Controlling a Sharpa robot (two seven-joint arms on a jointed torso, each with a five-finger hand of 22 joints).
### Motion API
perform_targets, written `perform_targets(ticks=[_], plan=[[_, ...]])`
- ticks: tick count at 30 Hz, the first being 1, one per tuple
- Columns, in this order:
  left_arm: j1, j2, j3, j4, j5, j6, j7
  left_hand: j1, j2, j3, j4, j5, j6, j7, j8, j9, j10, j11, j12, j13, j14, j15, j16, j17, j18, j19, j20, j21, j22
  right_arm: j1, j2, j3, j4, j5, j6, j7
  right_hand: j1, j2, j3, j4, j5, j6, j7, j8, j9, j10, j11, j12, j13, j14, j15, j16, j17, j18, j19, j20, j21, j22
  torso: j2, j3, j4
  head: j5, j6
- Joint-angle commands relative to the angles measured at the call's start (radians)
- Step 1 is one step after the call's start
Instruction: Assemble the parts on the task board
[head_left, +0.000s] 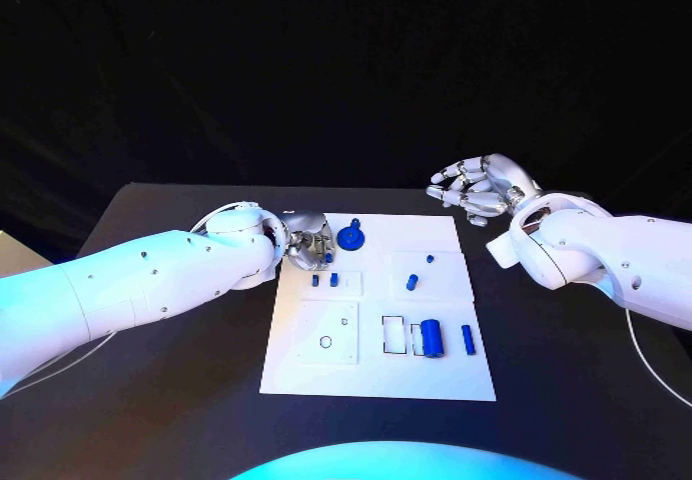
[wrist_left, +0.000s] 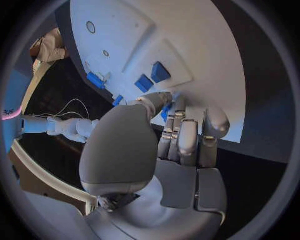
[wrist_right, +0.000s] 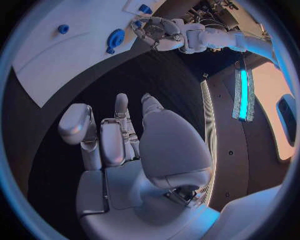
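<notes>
The white rectangular task board (head_left: 378, 345) lies flat in the middle of the black table (head_left: 173, 330), its long side running away from the robot. Small blue plastic parts sit on it: a round blue disc-shaped part with a short stem (head_left: 352, 238) near the far edge, two small blue blocks (head_left: 325, 281) side by side on a raised white panel, two small blue pegs (head_left: 418, 273) on the neighbouring panel, and nearer the robot a thick blue cylinder (head_left: 431, 336) beside a slimmer blue bar (head_left: 467, 339).

The left hand (head_left: 307, 248) is over the board's far left corner, just beside the disc-shaped part, with the two small blocks close below it. In the left wrist view its fingers (wrist_left: 187, 140) lie close together and reach down toward the board (a speck of blue shows at the fingertips, but whether anything is gripped cannot be told).

The right hand (head_left: 479, 186) hovers off the board beyond its far right corner, well apart from the parts; its fingers (wrist_right: 119, 132) are loosely curled and apart, holding nothing.
</notes>
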Motion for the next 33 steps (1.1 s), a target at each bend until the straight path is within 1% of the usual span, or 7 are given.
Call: perform_targets(ticks=[1, 22, 25, 28, 30, 32, 33], plan=[[0.000, 0.000, 0.000, 0.002, 0.002, 0.008, -0.003, -0.008, -0.001, -0.001, -0.005, -0.005, -0.013, 0.001, -0.011, -0.003, 0.008, 0.000, -0.006, 0.002, -0.007, 0.001, -0.005, 0.000, -0.009, -0.008, 0.000, -0.004, -0.001, -0.001, 0.001, 0.000, 0.000, -0.009, 0.008, 0.012, -0.003, 0.006, -0.007, -0.001, 0.004, 0.003, 0.004, 0.005, -0.002, 0.005, -0.001, -0.003, -0.001, 0.001, -0.004, -0.003, -0.001, 0.013, 0.001, 0.000, -0.003, -0.001, 0.000, -0.0004, 0.0001, 0.001, 0.001], [-0.001, -0.011, 0.001, 0.003, 0.003, -0.007, -0.009, -0.011, -0.009, 0.000, -0.006, -0.005, -0.047, 0.005, -0.038, -0.010, 0.014, 0.001, -0.017, 0.007, -0.008, 0.002, -0.006, -0.004, -0.009, -0.006, 0.000, -0.006, -0.002, -0.002, 0.000, 0.000, -0.001, -0.011, 0.010, 0.010, 0.001, 0.003, -0.009, -0.002, 0.003, 0.002, 0.009, 0.005, -0.006, -0.006, 0.005, -0.067, -0.057, 0.000, 0.000, -0.009, 0.000, 0.014, 0.002, 0.003, -0.015, -0.004, 0.000, -0.0006, -0.0004, 0.000, 0.000], [-0.001, -0.019, 0.005, 0.005, 0.005, -0.021, -0.005, -0.009, -0.010, 0.002, -0.008, -0.004, -0.064, 0.007, -0.050, -0.013, 0.014, 0.002, -0.023, 0.008, -0.010, 0.003, -0.008, -0.008, -0.008, -0.009, 0.000, -0.010, -0.006, -0.002, 0.000, 0.000, -0.003, -0.026, 0.025, 0.001, 0.032, -0.006, -0.001, -0.005, 0.001, 0.001, 0.012, 0.005, -0.008, -0.013, 0.008, -0.117, -0.097, 0.005, 0.003, -0.002, 0.012, 0.012, 0.007, 0.004, -0.008, 0.004, 0.000, -0.0011, -0.0008, 0.000, 0.001], [-0.001, -0.031, 0.009, 0.007, 0.028, -0.049, 0.004, -0.009, -0.011, 0.002, -0.008, -0.004, -0.069, 0.009, -0.054, -0.015, 0.012, 0.004, -0.027, 0.008, -0.015, 0.004, -0.012, -0.021, -0.006, -0.017, 0.001, -0.019, -0.016, -0.002, -0.001, 0.000, -0.007, -0.059, 0.046, -0.009, 0.107, -0.028, 0.028, -0.009, -0.036, 0.009, 0.014, 0.007, -0.010, -0.010, 0.010, -0.176, -0.150, 0.006, 0.003, -0.003, 0.014, 0.012, 0.011, 0.005, -0.006, 0.008, -0.001, -0.0010, -0.0008, -0.001, 0.004], [-0.001, -0.043, 0.015, 0.008, 0.068, -0.078, 0.016, -0.009, -0.009, 0.008, -0.006, -0.002, -0.063, 0.018, -0.055, -0.013, -0.018, 0.017, -0.050, 0.005, -0.065, 0.014, -0.051, -0.120, 0.011, -0.078, 0.007, -0.081, -0.082, -0.003, -0.003, 0.000, -0.010, -0.098, 0.068, -0.019, 0.151, -0.042, 0.050, -0.012, -0.041, 0.021, 0.014, 0.006, -0.012, -0.012, 0.010, -0.215, -0.183, 0.006, 0.003, -0.008, 0.008, 0.010, 0.016, 0.004, 0.004, 0.015, -0.002, -0.0003, -0.0003, -0.003, 0.006], [-0.001, -0.053, 0.021, 0.008, 0.115, -0.103, 0.029, -0.008, -0.010, 0.009, -0.007, -0.003, -0.062, 0.020, -0.056, -0.013, -0.023, 0.020, -0.055, 0.005, -0.083, 0.017, -0.066, -0.153, 0.018, -0.101, 0.009, -0.105, -0.108, -0.003, -0.005, 0.000, -0.014, -0.136, 0.091, -0.029, 0.196, -0.063, 0.081, -0.011, -0.045, 0.039, 0.016, -0.001, -0.017, -0.017, 0.014, -0.267, -0.228, 0.011, 0.006, -0.002, 0.015, 0.007, 0.022, 0.005, 0.020, 0.028, -0.002, -0.0001, 0.0000, -0.005, 0.009], [-0.001, -0.061, 0.025, 0.008, 0.159, -0.121, 0.041, -0.008, -0.012, 0.010, -0.008, -0.003, -0.060, 0.026, -0.058, -0.012, -0.045, 0.029, -0.067, 0.003, -0.155, 0.027, -0.126, -0.274, 0.039, -0.184, 0.012, -0.192, -0.195, -0.003, -0.006, 0.000, -0.017, -0.168, 0.108, -0.036, 0.203, -0.069, 0.092, -0.007, -0.046, 0.044, 0.017, -0.005, -0.019, -0.013, 0.016, -0.281, -0.242, 0.012, 0.007, -0.001, 0.017, 0.006, 0.023, 0.006, 0.022, 0.030, -0.002, 0.0002, 0.0005, -0.009, 0.012]])
